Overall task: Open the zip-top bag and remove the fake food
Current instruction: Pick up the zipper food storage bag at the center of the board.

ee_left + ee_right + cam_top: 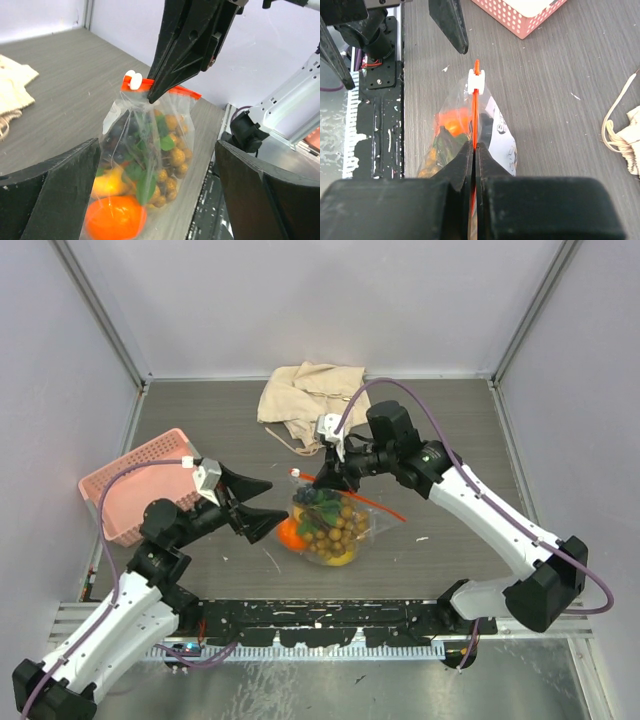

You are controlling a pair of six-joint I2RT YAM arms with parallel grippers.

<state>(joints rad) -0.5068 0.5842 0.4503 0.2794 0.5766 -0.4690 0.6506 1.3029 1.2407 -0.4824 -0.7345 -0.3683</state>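
The clear zip-top bag (330, 525) hangs upright at the table's middle, its orange-red zip strip (476, 105) on top with a white slider (476, 81) at the left end. Inside is the fake food: an orange fruit (114, 218), a yellow lemon (111, 181), a tan berry cluster with green leaves (172, 160) and dark grapes (318, 497). My right gripper (330, 477) is shut on the zip strip and holds the bag up; it also shows in its own wrist view (474, 146). My left gripper (268, 504) is open, its fingers (50, 195) to the left of the bag, pointing toward it, apart from it.
A pink mesh basket (135, 485) stands at the left edge. A beige cloth (310, 400) with a cord lies at the back middle. The black rail with the arm bases (330, 625) runs along the near edge.
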